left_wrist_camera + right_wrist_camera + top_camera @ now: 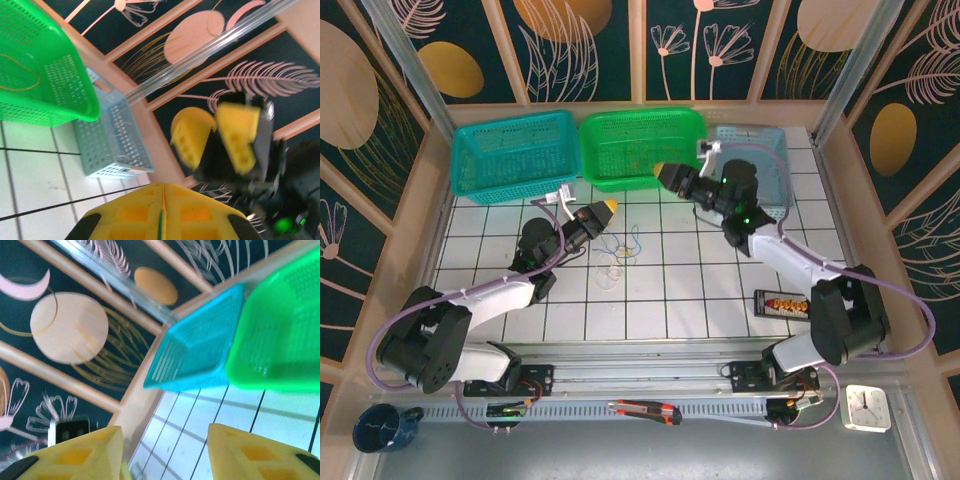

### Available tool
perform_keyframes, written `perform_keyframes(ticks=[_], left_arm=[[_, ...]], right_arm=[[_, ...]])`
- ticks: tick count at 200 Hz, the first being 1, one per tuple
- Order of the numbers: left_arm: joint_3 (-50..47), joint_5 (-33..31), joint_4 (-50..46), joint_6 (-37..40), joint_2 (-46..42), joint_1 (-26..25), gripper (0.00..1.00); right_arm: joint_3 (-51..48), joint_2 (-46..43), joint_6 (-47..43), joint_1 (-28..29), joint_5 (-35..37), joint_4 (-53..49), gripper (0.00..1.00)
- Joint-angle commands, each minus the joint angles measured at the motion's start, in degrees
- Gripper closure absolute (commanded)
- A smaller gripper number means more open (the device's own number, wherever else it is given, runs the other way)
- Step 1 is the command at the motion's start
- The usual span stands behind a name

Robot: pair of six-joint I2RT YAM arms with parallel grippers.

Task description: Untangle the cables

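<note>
Near edge, behind both pincers by our bases:
- blue mug (382, 428)
- orange-and-black box cutter (645, 410)
- small white clock (867, 407), digits too small to read

On the near-right side of the right pincer (663, 172), a black pack (782, 303) with orange-red print lies on the tiled table (720, 290). Its lettering isn't legible. We can't read a brand anywhere.

The cables (618, 258) are a loose bunch of thin white, blue and yellow loops, flat on the tiles. They lie just to the near side of the left pincer (610, 206), under and slightly right of its tips, well apart from the right pincer.

Left pincer: closed, pads (130, 215) pressed flat together, held clear of the tiles and aimed across at the right one. A thin green line runs down the seam. We can't tell if it's a pinched strand or a reflection, so it's either drawing a strand off the bunch or empty.

Right pincer: fingers (85, 455) spread, nothing between them, hanging just beyond the left one's tips and facing it. We judge it's staged to take a strand or pull the opposite way.

Beyond both pincers, in a row at the far wall:
- teal basket (510, 118)
- green basket (620, 135)
- light blue basket (775, 135)

The green one holds a thin yellow strand (37, 77), so it's probably the drop spot for freed cables. The wall panels behind are leaf-and-disc pattern with no text.
</note>
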Motion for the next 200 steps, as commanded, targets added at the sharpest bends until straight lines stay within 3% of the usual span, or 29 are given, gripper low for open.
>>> perform_keyframes(ticks=[1, 80, 200], left_arm=[[2.59, -0.85, 7.61, -5.88, 0.28, -0.30, 1.00], [3.74, -4.65, 8.76, -11.73, -0.63, -0.27, 1.00], [3.58, -5.06, 10.43, -13.26, -0.24, -0.21, 1.00]], right_arm=[[-4.02, -2.87, 1.84, 3.32, 0.60, 5.33, 0.54], [-6.97, 0.32, 10.31, 9.11, -1.29, 22.98, 0.66], [-2.34, 7.46, 12.37, 13.47, -2.03, 26.75, 0.68]])
